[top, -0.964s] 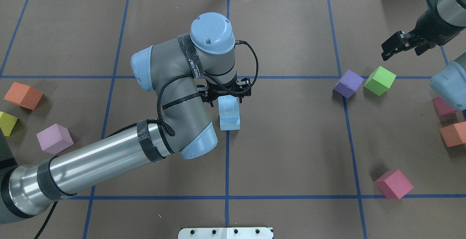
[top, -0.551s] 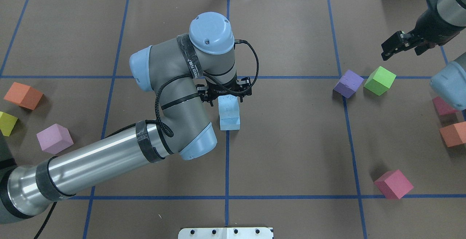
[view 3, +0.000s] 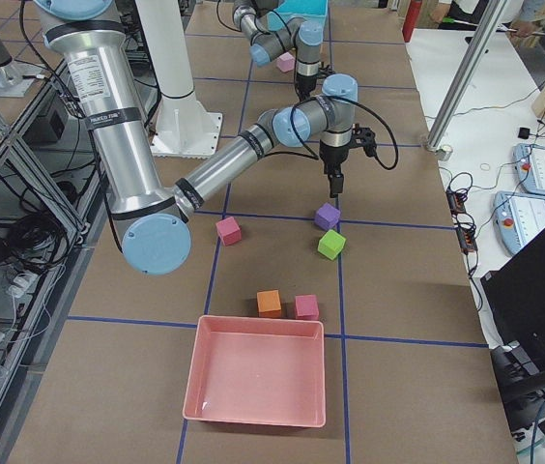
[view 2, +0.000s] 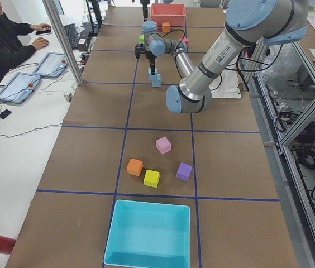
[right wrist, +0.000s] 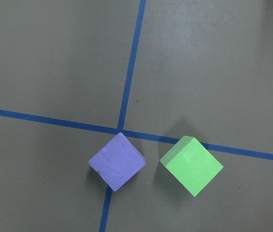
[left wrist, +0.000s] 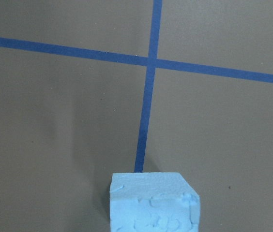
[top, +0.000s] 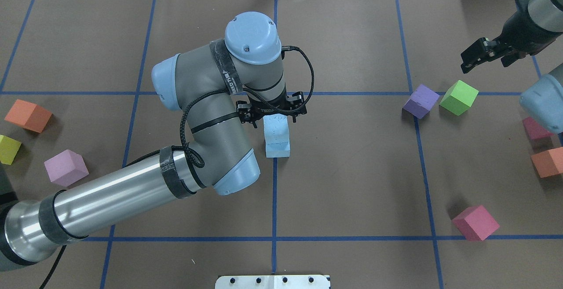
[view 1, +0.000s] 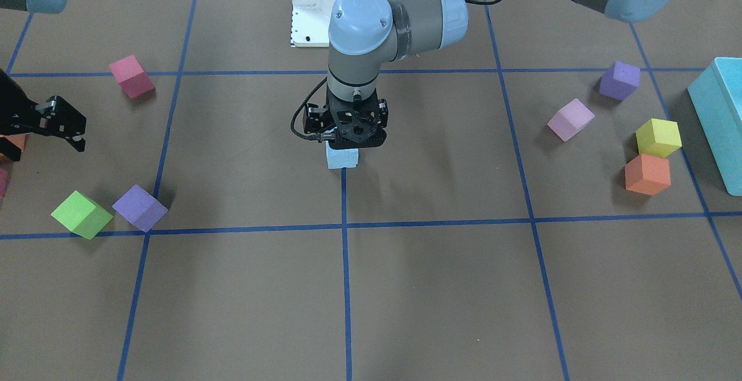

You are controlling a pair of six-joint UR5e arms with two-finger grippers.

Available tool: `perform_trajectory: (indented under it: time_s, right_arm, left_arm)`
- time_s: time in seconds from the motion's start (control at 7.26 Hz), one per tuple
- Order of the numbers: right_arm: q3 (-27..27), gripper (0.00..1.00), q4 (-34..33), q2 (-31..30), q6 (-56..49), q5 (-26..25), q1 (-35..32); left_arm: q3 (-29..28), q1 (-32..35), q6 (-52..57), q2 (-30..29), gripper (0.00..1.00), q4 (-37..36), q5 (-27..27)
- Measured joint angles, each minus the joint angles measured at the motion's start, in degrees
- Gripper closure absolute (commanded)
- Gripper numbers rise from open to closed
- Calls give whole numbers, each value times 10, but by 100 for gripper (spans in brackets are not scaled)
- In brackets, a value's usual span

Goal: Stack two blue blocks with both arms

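The two blue blocks stand stacked at the table's middle, on a blue tape line: the upper block (top: 276, 126) sits on the lower block (top: 277, 149). The stack also shows in the front view (view 1: 342, 158) and the left side view (view 2: 155, 77). My left gripper (top: 272, 111) hangs open directly above the stack and holds nothing. The left wrist view shows the upper block's top (left wrist: 153, 203) at its bottom edge. My right gripper (top: 473, 58) is open and empty at the far right, above a purple cube (top: 421, 100) and a green cube (top: 458, 97).
A pink cube (top: 476, 222), an orange cube (top: 547, 162) and another pink cube (top: 534, 128) lie on the right. An orange cube (top: 27, 115), a yellow cube (top: 9, 149) and a pale purple cube (top: 66, 167) lie on the left. A turquoise bin (view 1: 719, 114) stands at the left end, a red bin (view 3: 258, 372) at the right end.
My left wrist has lifted slightly while the stack stayed in place. The right arm has hardly moved.
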State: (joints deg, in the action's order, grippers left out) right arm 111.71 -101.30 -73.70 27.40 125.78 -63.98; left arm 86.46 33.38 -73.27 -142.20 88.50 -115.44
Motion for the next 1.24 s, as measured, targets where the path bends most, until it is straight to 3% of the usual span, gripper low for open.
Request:
perform_trajectory:
  time_s: [0.41,0.83,1.24]
  right_arm:
    - [0,0,0,4,4,-3,0]
    - [-4,0,5,13,8,-24,-6]
    - [-16,0,18,14,5,-61,-18]
  left_arm:
    - [103,46,131,86,1,-26,-9]
    - [211,156,342,160,0,-140,-32]
    - [239,289,519,229,0,-175,-94]
